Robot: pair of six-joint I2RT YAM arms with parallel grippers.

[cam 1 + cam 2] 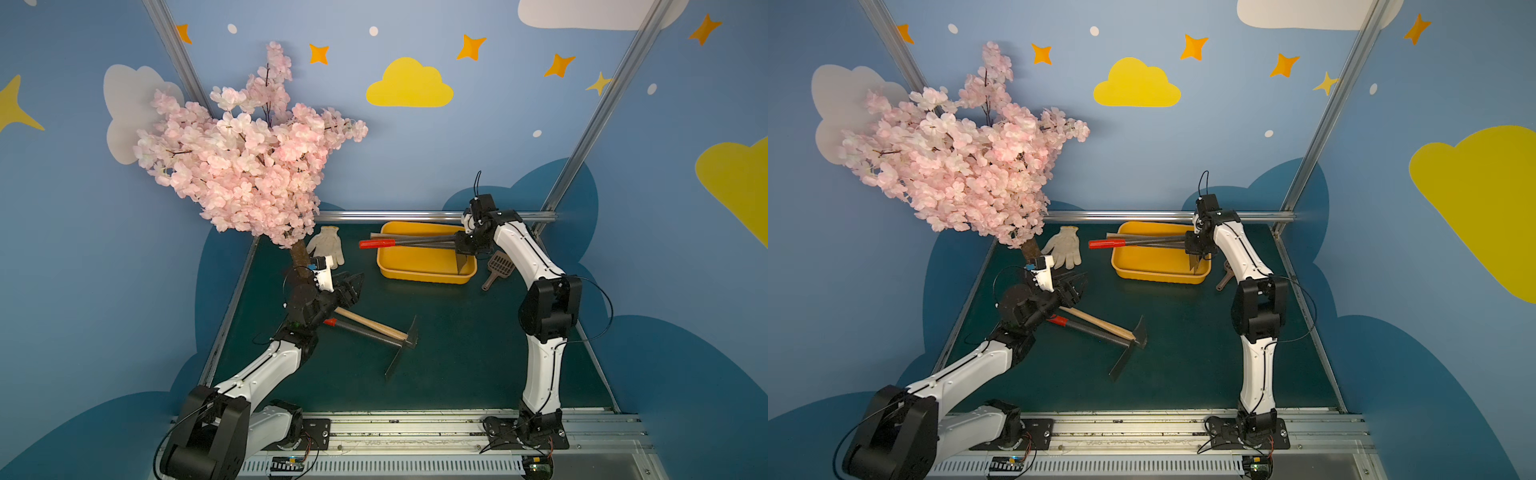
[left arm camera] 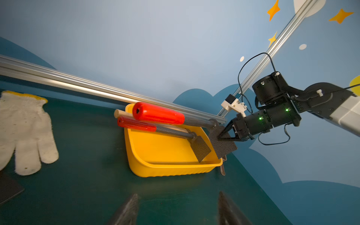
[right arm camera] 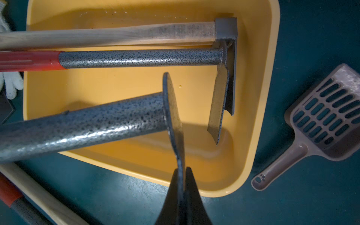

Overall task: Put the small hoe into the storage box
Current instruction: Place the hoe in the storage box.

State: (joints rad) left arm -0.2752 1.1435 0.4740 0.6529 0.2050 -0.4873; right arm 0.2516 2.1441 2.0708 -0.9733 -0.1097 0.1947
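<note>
My right gripper (image 3: 181,169) is shut on the blade of a small hoe (image 3: 87,126), a speckled grey shaft with a red grip (image 1: 376,244). It holds this hoe level above the yellow storage box (image 1: 424,274), blade over the box's right end, grip jutting past the left rim. Two more hoes lie in the box (image 3: 259,97), one wooden-handled (image 3: 116,35) and one grey-shafted (image 3: 136,58). My left gripper (image 1: 353,282) hovers open and empty over the mat; in its wrist view its fingertips (image 2: 134,198) stand wide apart, facing the box (image 2: 165,169).
Two further hoes (image 1: 374,328) lie side by side on the green mat beside my left arm. A white glove (image 1: 328,247) lies left of the box, and a brown slotted scoop (image 1: 498,268) right of it. A pink blossom tree (image 1: 249,166) overhangs the back left corner.
</note>
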